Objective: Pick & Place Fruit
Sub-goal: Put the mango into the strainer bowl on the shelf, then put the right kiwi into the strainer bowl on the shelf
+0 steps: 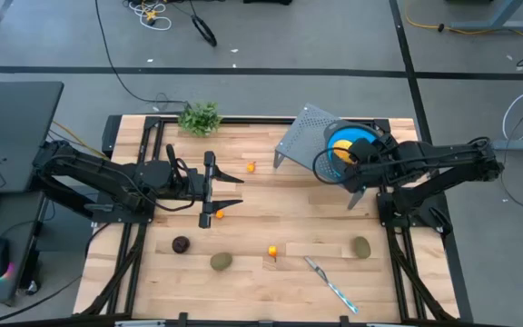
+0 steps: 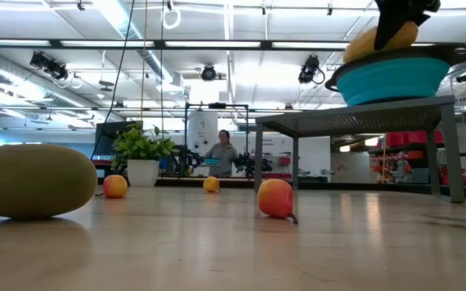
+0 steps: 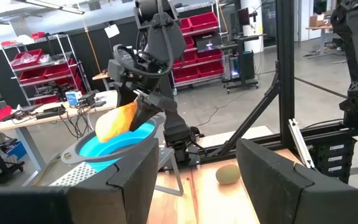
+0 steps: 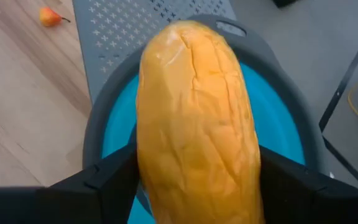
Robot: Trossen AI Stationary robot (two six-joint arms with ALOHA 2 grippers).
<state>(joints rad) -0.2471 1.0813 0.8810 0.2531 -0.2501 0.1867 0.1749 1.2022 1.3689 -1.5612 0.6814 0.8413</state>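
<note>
Now | right end effector [image 4: 194, 186] clamps yellow fruit [image 4: 194, 118] over blue bowl [image 4: 278, 124] | left end effector [image 1: 212, 188] spread, idle

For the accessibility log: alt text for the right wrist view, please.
The right gripper holds a long yellow fruit just above a blue bowl on a grey perforated stand. A small orange-red fruit lies on the wooden table beyond.

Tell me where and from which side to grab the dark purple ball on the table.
Take the dark purple ball across its middle, coming straight down from above. It is round, so any pincer angle should fit, and it sits alone on the bare wood with the olive-green oval well clear of it. The left pincer is nearer.
</note>
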